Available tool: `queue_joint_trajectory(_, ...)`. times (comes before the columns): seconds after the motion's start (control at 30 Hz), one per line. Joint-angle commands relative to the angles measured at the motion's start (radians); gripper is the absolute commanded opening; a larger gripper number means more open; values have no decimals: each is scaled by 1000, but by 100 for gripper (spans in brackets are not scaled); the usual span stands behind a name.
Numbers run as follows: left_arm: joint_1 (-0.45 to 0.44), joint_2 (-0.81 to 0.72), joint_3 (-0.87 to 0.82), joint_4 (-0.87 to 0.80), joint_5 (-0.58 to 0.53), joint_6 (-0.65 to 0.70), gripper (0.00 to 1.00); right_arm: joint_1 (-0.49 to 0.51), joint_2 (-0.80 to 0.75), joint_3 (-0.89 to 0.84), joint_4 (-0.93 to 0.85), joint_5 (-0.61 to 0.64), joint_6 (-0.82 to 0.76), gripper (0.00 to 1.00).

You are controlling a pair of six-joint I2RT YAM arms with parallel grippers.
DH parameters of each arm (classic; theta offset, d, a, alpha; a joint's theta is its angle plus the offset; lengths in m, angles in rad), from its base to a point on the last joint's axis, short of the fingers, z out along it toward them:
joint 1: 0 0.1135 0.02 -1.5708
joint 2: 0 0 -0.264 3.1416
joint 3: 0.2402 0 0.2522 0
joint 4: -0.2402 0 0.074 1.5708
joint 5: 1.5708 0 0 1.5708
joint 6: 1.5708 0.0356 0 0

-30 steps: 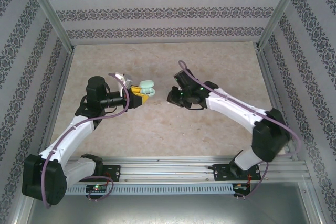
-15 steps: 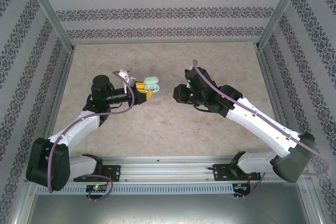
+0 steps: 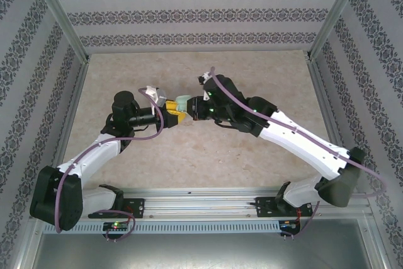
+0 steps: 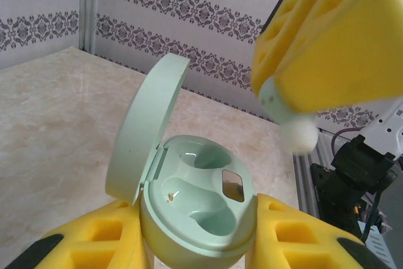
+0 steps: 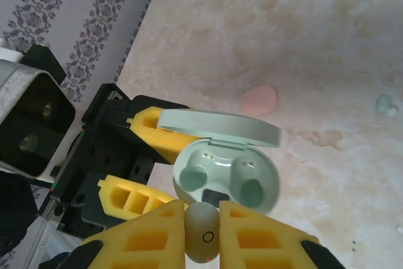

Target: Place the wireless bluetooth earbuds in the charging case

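- The wireless bluetooth earbud [image 5: 201, 231], a small pale green-and-white pebble-like bud, sits pinched in the right jaws. We see them closed on it at the bottom centre of the right wrist view, with only its rounded body showing between them.
- In the left wrist view the same bud [image 4: 296, 135] pokes out beneath the right jaws at the upper right of the frame. It is clear of the case, above its right-hand rim, and in neither socket.
- The pale green oval charging case [image 4: 198, 212] is clamped in the left jaws, which are closed on its lower body at the bottom centre of the left wrist view.
- Its lid [image 4: 148, 133] is swung open and stands upright at the case's left side. We see both sockets bare, with a small dark window between them.
- In the right wrist view the case [image 5: 227, 177] lies mid-frame just above the bud, lid uppermost, with the left jaws gripping it from the left.
- In the top view the two sets of jaws meet at the centre of the frame over the marbled beige bench [image 3: 252, 74], with the case [image 3: 181, 101] between them.
- On the bench in the right wrist view, a pink rounded piece [image 5: 259, 100] lies right of centre in the upper half. We cannot tell whether it is a bud or a case.
- A small pale green bud [image 5: 383, 102] lies at the right edge of that view, well apart from the pink piece.
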Motion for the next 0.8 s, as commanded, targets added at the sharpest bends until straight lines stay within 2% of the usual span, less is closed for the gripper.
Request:
queue_joint_trajectory(0.0,-14,-29,17,-23,3,35,16,16,41,56,-10,-11,-53,16)
queue_joint_trajectory(0.77,-20,-49,30,-47,8,37,16,16,179,166,-144,42,-119,19)
